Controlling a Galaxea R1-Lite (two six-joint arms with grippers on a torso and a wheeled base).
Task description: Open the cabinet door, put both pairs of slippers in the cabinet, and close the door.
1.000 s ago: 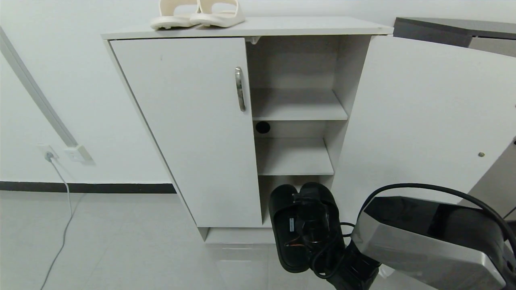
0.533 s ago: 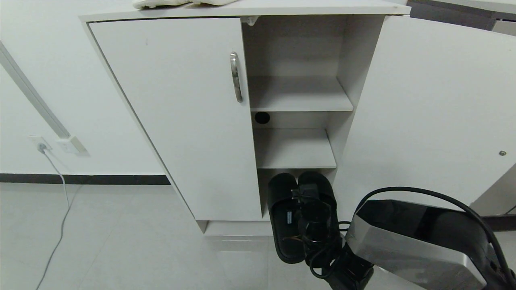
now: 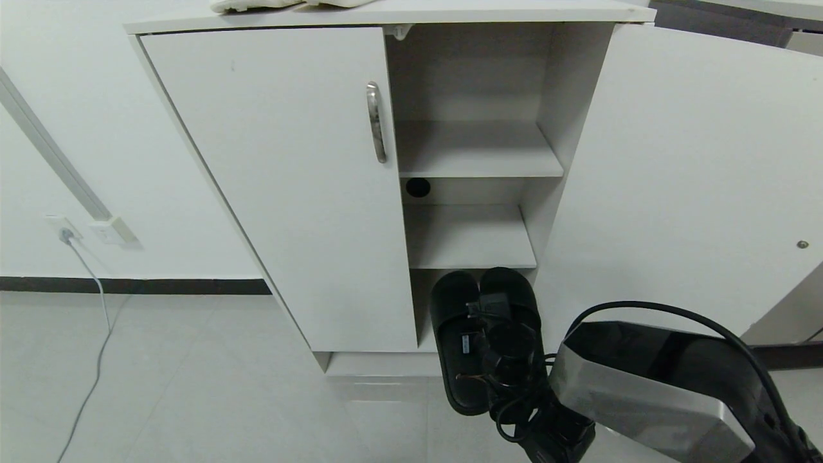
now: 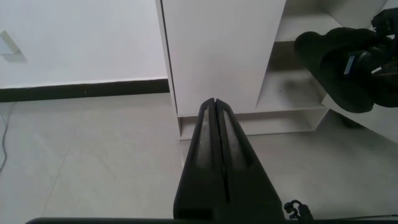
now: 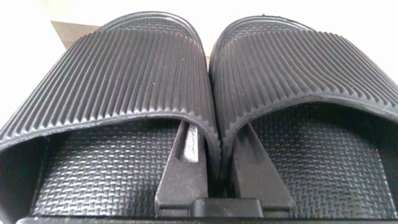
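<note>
Two fingers (image 5: pixel 186 163) of the right gripper (image 5: pixel 216 149) reach in under the straps, one into each shoe. They are clamped on the two adjoining inner edges of the black slippers (image 3: pixel 454 301), so a single pinch carries the pair side by side as one piece. The pair hangs low in front of the cabinet (image 3: pixel 386 11), beside its open right door (image 3: pixel 675 180). The toes are at the mouth of the bottom compartment (image 3: pixel 421 308) and point inward. The heels point back toward the robot and the soles face down, so the long axis runs straight into the opening, probably ready to slide in. Whether the toes touch the compartment floor I cannot tell. The left gripper (image 4: pixel 214 124) has its fingers pressed together on nothing and sits well apart, facing the closed left door (image 3: pixel 283 186). The beige slippers (image 3: pixel 257 5) lie on top of the cabinet.
</note>
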